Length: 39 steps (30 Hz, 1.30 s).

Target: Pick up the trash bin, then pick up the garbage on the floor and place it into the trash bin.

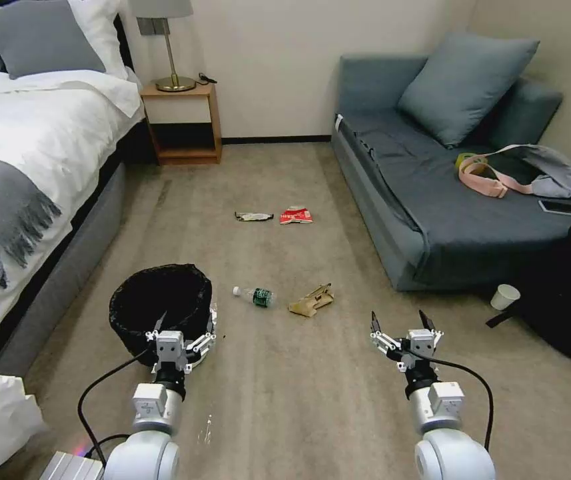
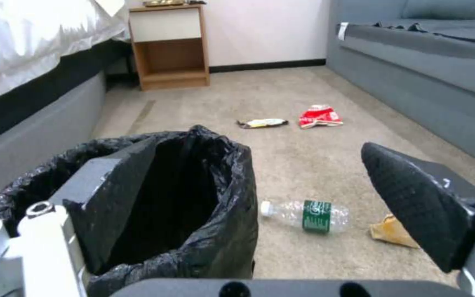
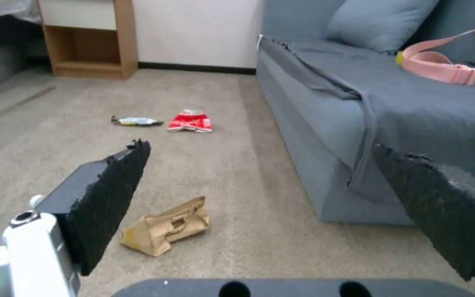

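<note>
The trash bin (image 1: 158, 300), lined with a black bag, stands on the carpet at the front left. My left gripper (image 1: 182, 333) is open and hovers over its near rim. In the left wrist view one finger (image 2: 116, 194) shows in front of the trash bin's opening and the other finger (image 2: 413, 198) is to its right. The garbage lies on the floor: a clear bottle (image 1: 256, 296) with a green label, a tan paper scrap (image 1: 312, 301), a red-white packet (image 1: 296, 215) and a dark silvery wrapper (image 1: 253, 216). My right gripper (image 1: 400, 325) hangs open and empty, nearer me than the paper scrap (image 3: 166, 227).
A bed (image 1: 25, 167) runs along the left, with a wooden nightstand (image 1: 182, 120) at the back. A grey sofa (image 1: 445, 193) lines the right. A paper cup (image 1: 504, 297) and a black bag (image 1: 565, 287) sit beside it.
</note>
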Motion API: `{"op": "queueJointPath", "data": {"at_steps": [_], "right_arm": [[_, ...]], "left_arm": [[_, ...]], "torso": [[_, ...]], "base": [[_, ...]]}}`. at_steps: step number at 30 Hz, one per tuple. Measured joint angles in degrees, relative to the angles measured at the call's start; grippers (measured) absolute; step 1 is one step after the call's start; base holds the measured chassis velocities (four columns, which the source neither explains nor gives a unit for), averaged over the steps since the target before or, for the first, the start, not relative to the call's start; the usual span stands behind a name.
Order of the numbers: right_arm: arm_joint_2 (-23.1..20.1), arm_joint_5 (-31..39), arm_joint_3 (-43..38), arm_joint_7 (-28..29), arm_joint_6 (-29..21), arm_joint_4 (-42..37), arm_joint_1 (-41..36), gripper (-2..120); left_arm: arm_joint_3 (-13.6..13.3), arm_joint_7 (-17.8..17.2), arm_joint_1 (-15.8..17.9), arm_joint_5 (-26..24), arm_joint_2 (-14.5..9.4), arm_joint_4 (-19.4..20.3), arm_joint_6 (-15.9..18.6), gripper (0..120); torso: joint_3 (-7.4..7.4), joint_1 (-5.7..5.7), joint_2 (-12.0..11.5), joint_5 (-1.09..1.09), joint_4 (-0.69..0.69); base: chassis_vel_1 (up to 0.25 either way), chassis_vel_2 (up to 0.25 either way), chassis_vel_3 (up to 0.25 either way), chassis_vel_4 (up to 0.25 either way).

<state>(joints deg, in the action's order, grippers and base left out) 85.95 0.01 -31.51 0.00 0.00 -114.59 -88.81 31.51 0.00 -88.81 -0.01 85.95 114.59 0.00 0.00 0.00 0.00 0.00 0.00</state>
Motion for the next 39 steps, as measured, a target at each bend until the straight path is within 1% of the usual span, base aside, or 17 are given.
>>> {"op": "queueJointPath", "data": {"at_steps": [6, 11, 14, 16, 17, 19, 20, 24, 25, 28, 30, 32, 33, 34, 35, 38, 39], "right_arm": [[0.00, 0.02, 0.00, 0.00, -0.01, 0.00, 0.00, 100], [-0.91, 3.79, -0.01, 1.40, -3.52, -1.49, 0.43, 100], [-2.42, 9.98, -0.08, 3.96, -9.49, -4.08, 1.11, 100], [-2.60, 10.70, -0.09, 4.25, -10.18, -4.40, 1.18, 100], [-3.28, 13.60, -0.14, 5.45, -13.01, -5.62, 1.49, 100], [-4.17, 17.37, -0.20, 6.99, -16.65, -7.21, 1.92, 100], [-4.17, 17.37, -0.20, 6.99, -16.65, -7.21, 1.92, 100], [-5.98, 21.56, -0.55, 8.27, -20.37, -8.68, 2.48, 100], [-5.98, 21.56, -0.55, 8.27, -20.37, -8.68, 2.48, 100], [-10.04, 26.96, -1.99, 9.27, -24.65, -10.42, 3.61, 100], [-10.66, 27.80, -2.21, 9.44, -25.33, -10.73, 3.82, 100], [-13.90, 32.17, -3.31, 10.20, -28.78, -12.10, 4.77, 100], [-14.16, 32.53, -3.40, 10.27, -29.08, -12.21, 4.83, 100], [-16.35, 35.49, -4.18, 10.81, -31.43, -13.18, 5.47, 100], [-16.35, 35.49, -4.18, 10.81, -31.43, -13.18, 5.47, 100], [-20.98, 41.75, -5.74, 11.96, -36.43, -15.16, 6.77, 100], [-21.64, 42.89, -5.70, 12.11, -37.25, -15.13, 7.27, 100]], "left_arm": [[0.00, -0.01, 0.00, -0.03, -0.01, 0.00, 0.00, 100], [1.23, -1.95, 1.46, -3.16, -1.71, 1.19, 3.82, 100], [3.13, -5.07, 3.79, -8.11, -4.39, 3.13, 10.00, 100], [3.36, -5.45, 4.06, -8.67, -4.71, 3.36, 10.74, 100], [4.25, -6.90, 5.15, -11.01, -5.96, 4.26, 13.63, 100], [5.37, -8.68, 6.50, -13.87, -7.50, 5.38, 17.17, 100], [5.37, -8.68, 6.50, -13.87, -7.50, 5.38, 17.17, 100], [6.54, -10.67, 8.20, -17.18, -9.42, 6.74, 21.44, 100], [6.54, -10.67, 8.20, -17.18, -9.42, 6.74, 21.44, 100], [8.18, -13.04, 10.55, -21.03, -11.73, 9.00, 26.69, 100], [8.38, -13.34, 10.85, -21.53, -12.01, 9.28, 27.36, 100], [9.71, -15.31, 12.79, -24.72, -13.92, 11.12, 31.75, 100], [9.81, -15.48, 12.93, -24.97, -14.06, 11.25, 32.08, 100], [10.60, -16.67, 14.11, -26.95, -15.22, 12.35, 34.76, 100], [10.60, -16.67, 14.11, -26.95, -15.22, 12.35, 34.76, 100], [12.41, -19.33, 16.74, -31.35, -17.85, 14.82, 40.80, 100], [12.53, -19.83, 17.51, -31.97, -18.35, 14.79, 41.71, 100]], "torso": [[0.00, 0.00, 0.00, 0.00, 0.00], [0.00, 0.00, 0.00, 0.00, 0.00], [0.00, 0.00, 0.00, 0.00, 0.00], [0.00, 0.00, 0.00, 0.00, 0.00], [0.00, 0.00, 0.00, -0.01, 0.00], [0.00, 0.00, 0.00, -0.01, 0.00], [0.00, 0.00, 0.00, -0.01, 0.00], [0.02, 0.00, 0.00, -0.03, 0.00], [0.02, 0.00, 0.00, -0.03, 0.00], [0.01, 0.00, 0.00, 0.00, -0.01], [0.01, 0.00, 0.00, -0.02, 0.00], [0.01, 0.00, 0.00, 0.01, 0.00], [0.01, 0.00, 0.00, 0.00, 0.00], [0.01, 0.00, 0.00, 0.00, 0.00], [0.01, 0.00, 0.00, 0.00, 0.00], [0.01, 0.00, 0.00, 0.00, -0.01], [0.00, 0.00, 0.01, -0.02, 0.00]], "base": [[0.000, 0.000, 0.000, 0.000], [0.000, 0.000, 0.000, 0.000], [0.000, 0.000, 0.000, 0.000], [0.000, 0.000, 0.000, 0.000], [0.000, 0.000, 0.000, 0.000], [0.000, 0.000, 0.000, 0.000], [0.000, 0.000, 0.000, 0.000], [0.000, 0.000, 0.000, 0.000], [0.000, 0.000, 0.000, 0.000], [0.000, 0.000, 0.000, 0.000], [0.000, 0.000, 0.000, 0.000], [0.000, 0.000, 0.000, 0.000], [0.000, 0.000, 0.000, 0.000], [0.000, 0.000, 0.000, 0.000], [0.000, 0.000, 0.000, 0.000], [0.000, 0.000, 0.000, 0.000], [0.000, 0.000, 0.000, 0.000]]}}
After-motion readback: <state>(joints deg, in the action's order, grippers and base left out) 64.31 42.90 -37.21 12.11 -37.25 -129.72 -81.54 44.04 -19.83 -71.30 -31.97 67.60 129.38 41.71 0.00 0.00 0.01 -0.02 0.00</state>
